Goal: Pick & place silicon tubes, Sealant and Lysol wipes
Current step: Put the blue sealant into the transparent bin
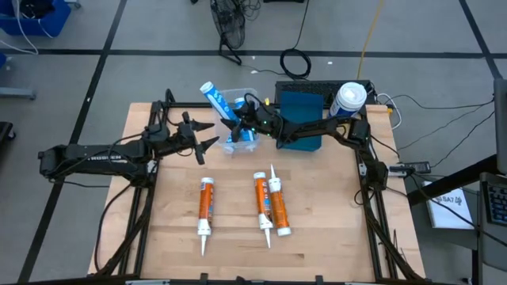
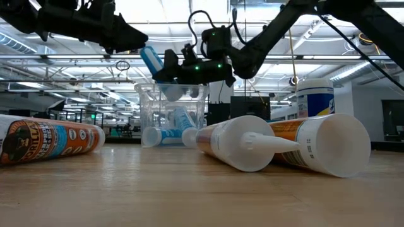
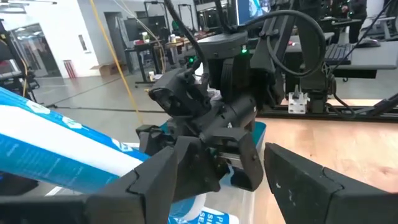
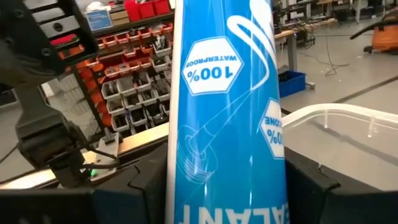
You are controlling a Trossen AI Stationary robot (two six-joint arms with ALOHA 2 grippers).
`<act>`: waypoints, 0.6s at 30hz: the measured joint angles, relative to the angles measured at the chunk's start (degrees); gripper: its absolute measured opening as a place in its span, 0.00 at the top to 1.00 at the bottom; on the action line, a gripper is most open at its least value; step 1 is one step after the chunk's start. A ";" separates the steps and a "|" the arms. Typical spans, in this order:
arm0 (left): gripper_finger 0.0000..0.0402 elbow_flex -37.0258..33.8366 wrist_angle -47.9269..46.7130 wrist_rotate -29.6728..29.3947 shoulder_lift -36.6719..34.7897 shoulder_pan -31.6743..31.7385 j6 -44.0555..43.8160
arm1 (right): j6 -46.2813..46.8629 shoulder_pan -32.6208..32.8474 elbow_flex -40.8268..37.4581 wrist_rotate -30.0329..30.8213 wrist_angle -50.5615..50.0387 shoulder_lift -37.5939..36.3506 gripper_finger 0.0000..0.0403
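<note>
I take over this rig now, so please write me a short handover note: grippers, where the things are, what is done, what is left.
Right gripper: shut on a blue sealant tube, over the clear bin.
Left gripper: empty, fingers apart, hovering beside the bin.
Done: at least one more blue tube lies inside the bin.
Left: three orange tubes on the table; Lysol wipes standing at the far right corner.

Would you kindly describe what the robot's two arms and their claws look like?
Both arms are matte black, built of slim jointed segments. The left arm carries pale lettering along its link. The right arm has black cables looping at the wrist and a small green light. Each claw, left and right, has two angular dark fingers.
</note>
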 joint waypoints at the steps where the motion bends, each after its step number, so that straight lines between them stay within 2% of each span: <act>1: 0.40 0.00 -0.01 0.00 0.00 0.01 0.00 | -0.19 0.06 0.00 -0.06 -0.13 -0.03 0.47; 10: 0.40 0.00 -0.26 0.00 0.00 0.00 -0.13 | -6.04 1.71 0.00 0.09 -1.10 -0.06 0.47; 15: 0.40 0.00 -0.61 0.00 0.00 0.00 -0.11 | -7.58 2.10 0.00 4.28 -3.86 -0.04 0.45; 18: 0.40 0.02 -0.62 0.00 0.00 -0.01 -0.09 | -7.58 2.05 0.00 4.41 -4.78 -0.05 0.47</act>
